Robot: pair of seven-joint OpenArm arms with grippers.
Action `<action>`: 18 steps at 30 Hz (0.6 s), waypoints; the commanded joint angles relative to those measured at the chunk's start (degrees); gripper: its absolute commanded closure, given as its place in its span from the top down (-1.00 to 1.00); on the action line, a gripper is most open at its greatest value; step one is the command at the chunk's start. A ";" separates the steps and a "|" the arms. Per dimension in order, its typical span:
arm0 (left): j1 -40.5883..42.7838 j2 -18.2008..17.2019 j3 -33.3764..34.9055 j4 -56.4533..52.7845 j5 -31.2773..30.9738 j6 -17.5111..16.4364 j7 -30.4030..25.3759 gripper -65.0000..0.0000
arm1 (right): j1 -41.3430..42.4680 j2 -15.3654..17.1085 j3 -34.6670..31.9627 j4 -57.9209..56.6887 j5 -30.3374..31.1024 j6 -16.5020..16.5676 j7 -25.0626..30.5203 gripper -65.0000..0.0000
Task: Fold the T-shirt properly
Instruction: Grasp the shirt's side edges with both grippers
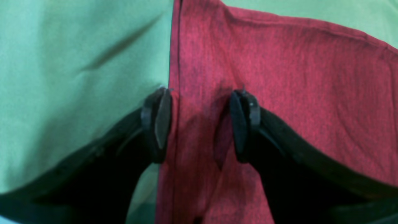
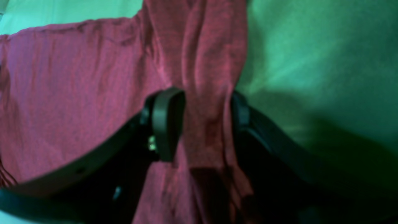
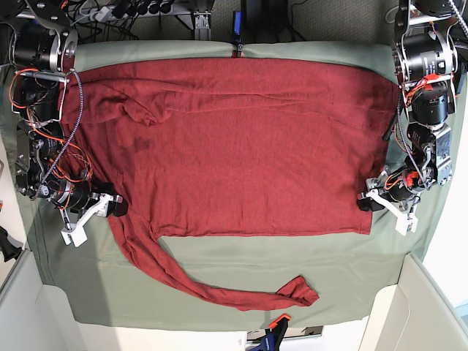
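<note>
Shirt soft, floppy; best taken at side edges. Both grippers spread over cloth, ungrasped.

the large thin knit long-sleeved t-shirt is dark red, heathered with fine lighter and darker streaks. the flat fabric table cover is a plain sage green.

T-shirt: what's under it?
Sage green table cover shows all around the T-shirt, so it presumably runs beneath. The cloth hides whatever lies directly under its body; can't tell if a second sleeve is tucked there.
</note>
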 commanded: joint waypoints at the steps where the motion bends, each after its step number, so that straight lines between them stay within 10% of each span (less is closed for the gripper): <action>1: -1.27 -0.50 -0.09 0.70 -0.96 -1.75 0.13 0.04 | 1.07 0.33 0.00 0.44 -0.35 -0.02 -1.40 -0.22; 9: -1.38 -0.50 -0.11 0.70 -7.82 -10.40 1.22 0.04 | 1.09 0.33 -0.02 0.44 0.72 0.00 -1.40 -0.22; 18: -1.40 -0.50 -0.11 0.70 -7.85 -10.43 -0.70 -0.30 | 1.07 0.31 0.00 0.44 0.87 0.00 -1.42 -0.22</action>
